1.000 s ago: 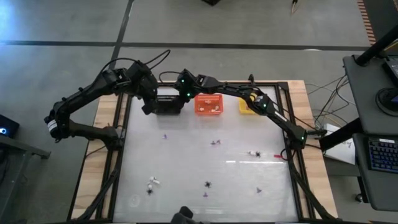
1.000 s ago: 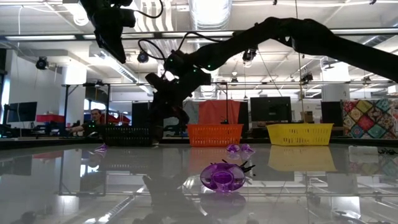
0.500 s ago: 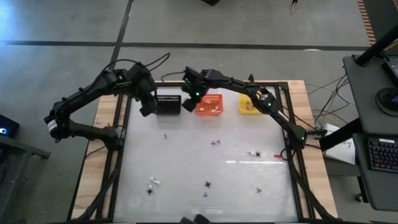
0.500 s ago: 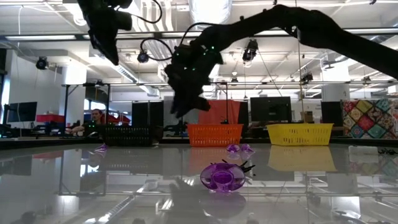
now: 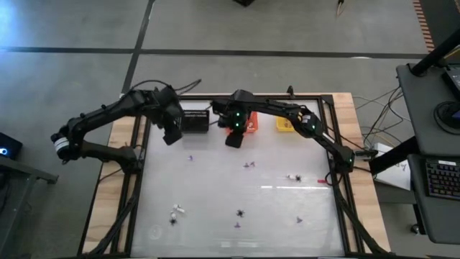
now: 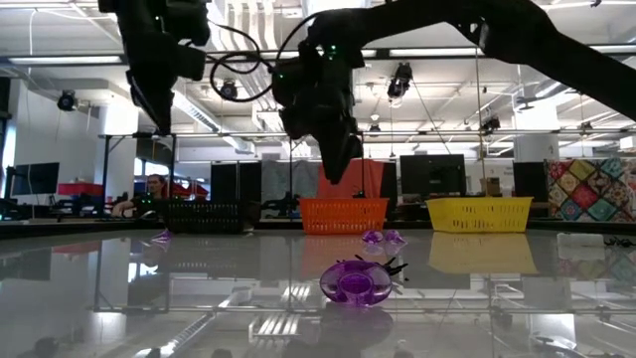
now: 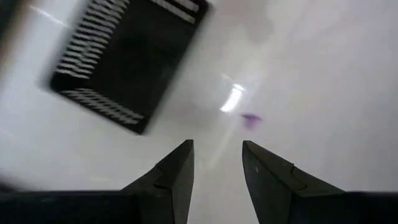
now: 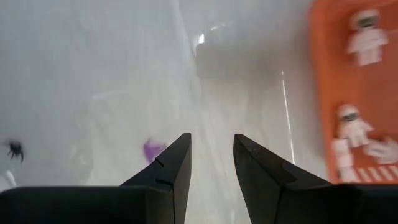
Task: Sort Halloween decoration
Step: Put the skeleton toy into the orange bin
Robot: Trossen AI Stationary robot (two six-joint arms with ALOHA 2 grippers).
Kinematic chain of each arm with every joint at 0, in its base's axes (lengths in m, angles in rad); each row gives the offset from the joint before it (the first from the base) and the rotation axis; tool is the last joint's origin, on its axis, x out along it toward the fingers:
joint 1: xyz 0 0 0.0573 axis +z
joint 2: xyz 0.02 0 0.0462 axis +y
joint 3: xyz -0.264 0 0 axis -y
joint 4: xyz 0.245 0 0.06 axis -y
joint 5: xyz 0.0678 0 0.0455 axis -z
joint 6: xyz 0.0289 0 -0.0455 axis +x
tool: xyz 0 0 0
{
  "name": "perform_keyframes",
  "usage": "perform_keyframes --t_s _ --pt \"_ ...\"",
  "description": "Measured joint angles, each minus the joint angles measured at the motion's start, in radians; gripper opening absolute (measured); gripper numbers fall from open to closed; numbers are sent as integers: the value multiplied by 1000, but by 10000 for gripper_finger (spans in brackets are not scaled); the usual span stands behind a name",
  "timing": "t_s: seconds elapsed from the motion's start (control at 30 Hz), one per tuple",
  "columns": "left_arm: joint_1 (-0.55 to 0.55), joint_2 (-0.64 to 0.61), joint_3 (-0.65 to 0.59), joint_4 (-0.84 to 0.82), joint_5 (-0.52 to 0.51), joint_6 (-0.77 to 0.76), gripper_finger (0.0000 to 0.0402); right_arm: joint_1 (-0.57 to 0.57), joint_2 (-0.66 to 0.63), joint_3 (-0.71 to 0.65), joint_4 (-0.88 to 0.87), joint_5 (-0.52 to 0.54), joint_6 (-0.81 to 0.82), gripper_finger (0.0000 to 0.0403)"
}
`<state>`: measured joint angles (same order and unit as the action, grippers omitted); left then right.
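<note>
Currently, your stock reads as follows. Left gripper [image 5: 171,134]: hovering above the glass table [image 5: 215,194], just beside the black basket [image 5: 194,119] on its outer side; fingers apart with nothing between them, as your left wrist view shows [image 7: 217,174]. Right gripper [image 5: 233,138]: raised over the table just in front of the orange basket [image 5: 249,122], fingers [image 8: 168,171] likewise apart and empty. Yellow basket [image 5: 285,124]: last in the row, beyond the orange one.

Halloween decoration, loose on the table: one purple piece [image 5: 190,157] near the left gripper; purple bits [image 5: 249,165] at mid-table; a dark piece [image 5: 293,177] towards the right edge; a white bit [image 5: 177,210], a black spidery shape [image 5: 240,213] and a purple piece [image 5: 299,219] along the near side. Already binned: white figures [image 8: 354,127] in the orange basket.
</note>
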<state>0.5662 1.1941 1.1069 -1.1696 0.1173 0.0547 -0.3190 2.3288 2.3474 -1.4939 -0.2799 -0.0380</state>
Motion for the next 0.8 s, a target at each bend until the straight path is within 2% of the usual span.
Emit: perform_keyframes --t_s 0.1,0.33,0.63,0.8 --pt "-48 -7 -41 1 49 -39 119 32 0 0 -31 2 -15 112" --pt "-174 -25 -102 50 49 -160 119 96 0 0 -46 3 -30 112" --pt "-341 -58 -118 54 49 -215 119 161 0 0 -46 45 90 112" --pt "-415 -85 -119 43 48 -253 119 197 3 -1 -46 48 209 112"
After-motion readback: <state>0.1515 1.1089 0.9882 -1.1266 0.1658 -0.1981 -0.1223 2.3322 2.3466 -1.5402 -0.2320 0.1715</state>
